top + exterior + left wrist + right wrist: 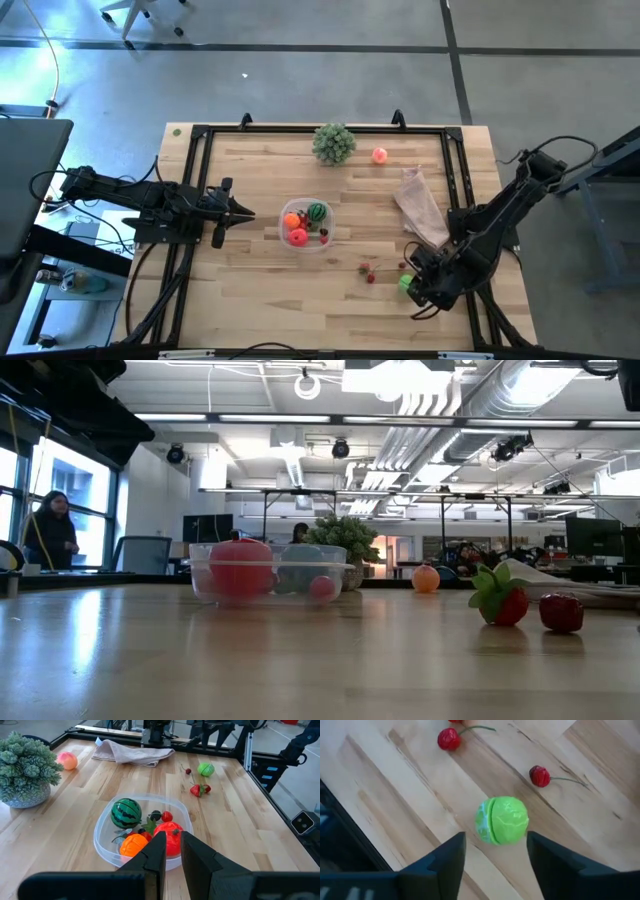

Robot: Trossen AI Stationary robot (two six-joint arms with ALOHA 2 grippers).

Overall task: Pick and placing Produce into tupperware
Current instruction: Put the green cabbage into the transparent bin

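Observation:
The clear tupperware sits mid-table with an orange ball, a striped green ball, a red piece and small berries inside. A bright green ball lies on the wood near the right front. My right gripper hovers open above it, one finger on each side and clear of it. Two red berries and a strawberry lie close by. A pink-orange ball rests near the far edge. My left gripper waits shut, left of the tupperware.
A bushy pale-green plant ball stands at the far middle. A pinkish-white cloth lies at the right, between the far ball and my right arm. A black frame rail runs along the table's edges. Bare wood stretches in front of the tupperware.

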